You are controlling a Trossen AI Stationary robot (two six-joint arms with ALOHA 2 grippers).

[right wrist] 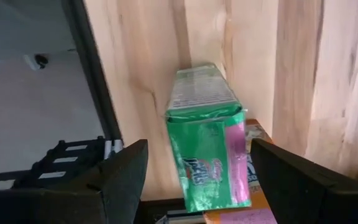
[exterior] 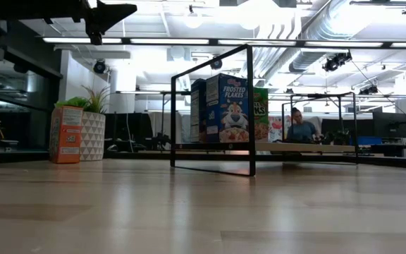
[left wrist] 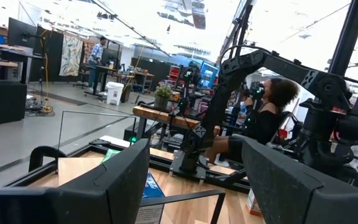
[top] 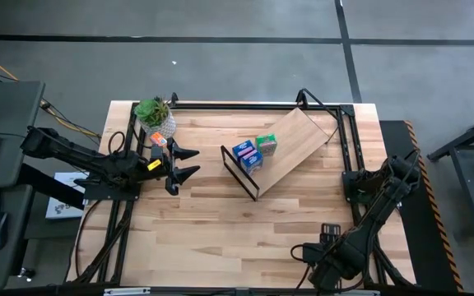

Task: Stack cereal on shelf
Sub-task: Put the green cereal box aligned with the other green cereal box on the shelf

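Left gripper [top: 189, 163] open (empty), above table.

One camera stares straight down on the table [top: 220, 222], another skims level across its top, each wrist camera peers past its own fingers, and both wide views share the shelf [top: 290, 148].

In the low view, the blue cereal box [exterior: 227, 107] standing on the shelf [exterior: 287, 147] reads "FROSTED FLAKES" in white letters across its upper front. The green box [exterior: 261, 113] behind it carries lettering that is mostly hidden. In the right wrist view, the green box [right wrist: 207, 140] shows part of a word ending in "acks" on its front. The orange box [exterior: 65, 135] near the desk's edge bears print too small to read.
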